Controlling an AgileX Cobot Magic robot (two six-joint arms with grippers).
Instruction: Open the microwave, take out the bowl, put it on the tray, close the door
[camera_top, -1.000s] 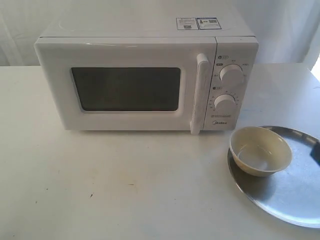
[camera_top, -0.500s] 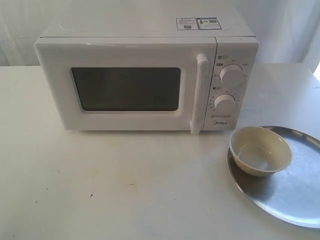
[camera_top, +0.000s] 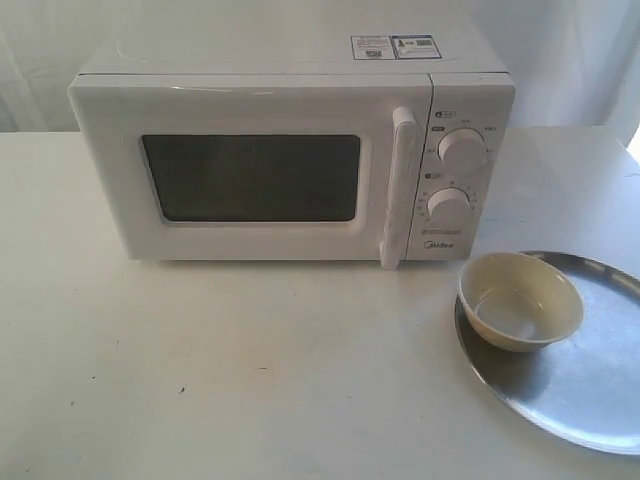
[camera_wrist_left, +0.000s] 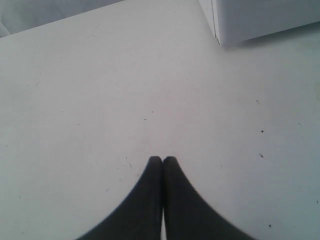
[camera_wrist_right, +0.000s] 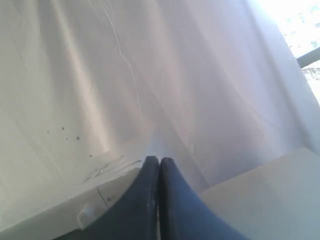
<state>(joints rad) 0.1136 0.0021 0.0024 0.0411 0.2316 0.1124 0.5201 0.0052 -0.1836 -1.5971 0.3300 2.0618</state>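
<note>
The white microwave (camera_top: 290, 150) stands at the back of the table, its door (camera_top: 250, 178) shut flat against the front and the tall bar handle (camera_top: 399, 185) beside the two dials. The cream-beige bowl (camera_top: 520, 300) rests upright on the left part of the silver tray (camera_top: 590, 380) at the front right. Neither gripper shows in the exterior view. My left gripper (camera_wrist_left: 162, 159) is shut, empty, over bare tabletop with a microwave corner (camera_wrist_left: 250, 20) beyond. My right gripper (camera_wrist_right: 159, 160) is shut, empty, pointing toward the white curtain above the microwave's top (camera_wrist_right: 107, 167).
A white curtain (camera_top: 560, 50) hangs behind the table. The white tabletop (camera_top: 250, 370) spreads in front of the microwave. The tray runs past the right edge of the exterior view.
A dark shape at the right edge over the tray a second ago has left the exterior view. Microwave, bowl and tray have not moved.
</note>
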